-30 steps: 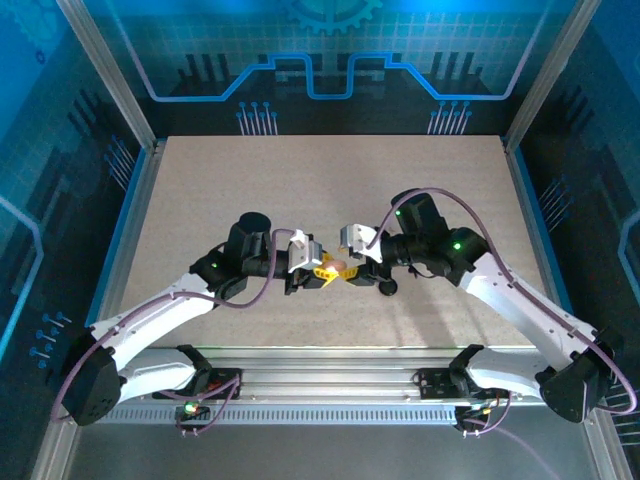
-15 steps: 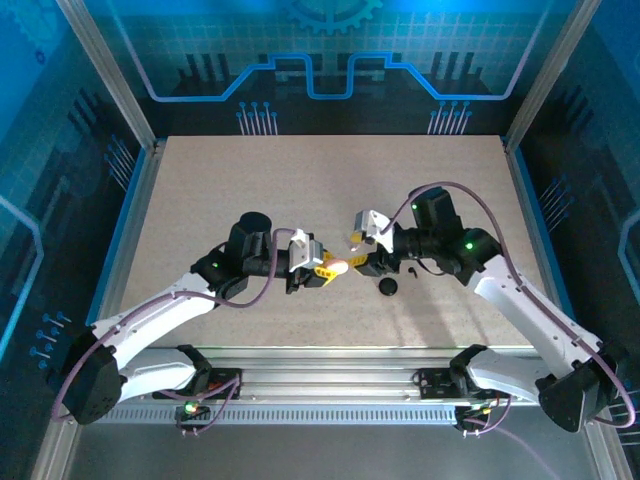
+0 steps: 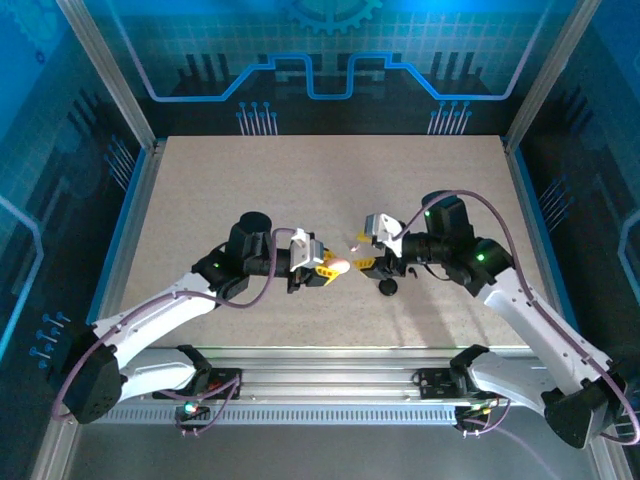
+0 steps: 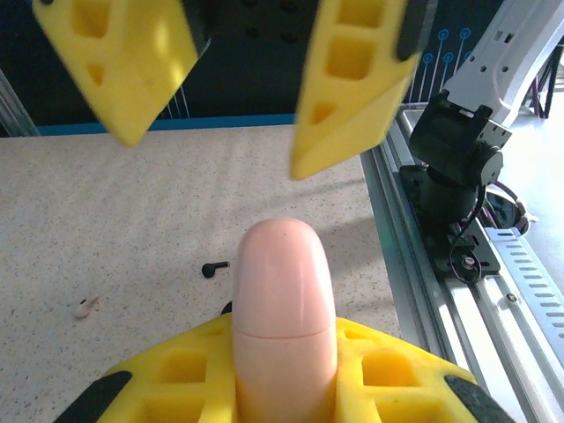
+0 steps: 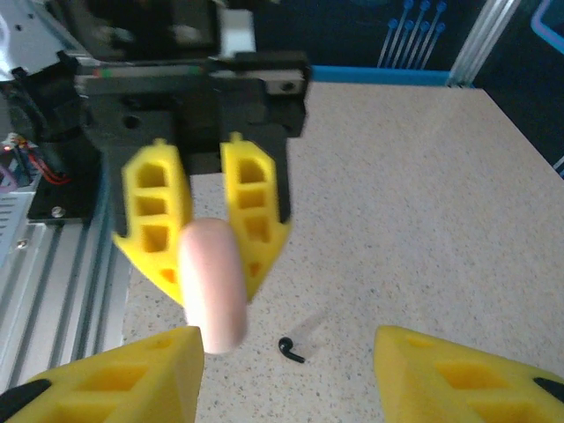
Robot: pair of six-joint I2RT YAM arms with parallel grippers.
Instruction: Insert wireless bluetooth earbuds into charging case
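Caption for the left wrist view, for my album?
Left end effector grips a pink capsule; black earbud lies on the table beyond.

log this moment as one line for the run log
left claw: shut on pink capsule | right claw: open, facing it | black earbud: on table

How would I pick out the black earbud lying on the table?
On the speckled beige table, find the pale pink capsule gripped in yellow fingers near the middle. On the tabletop just past its tip lies the black earbud: a tiny dark comma with a short stem, far smaller than the capsule.
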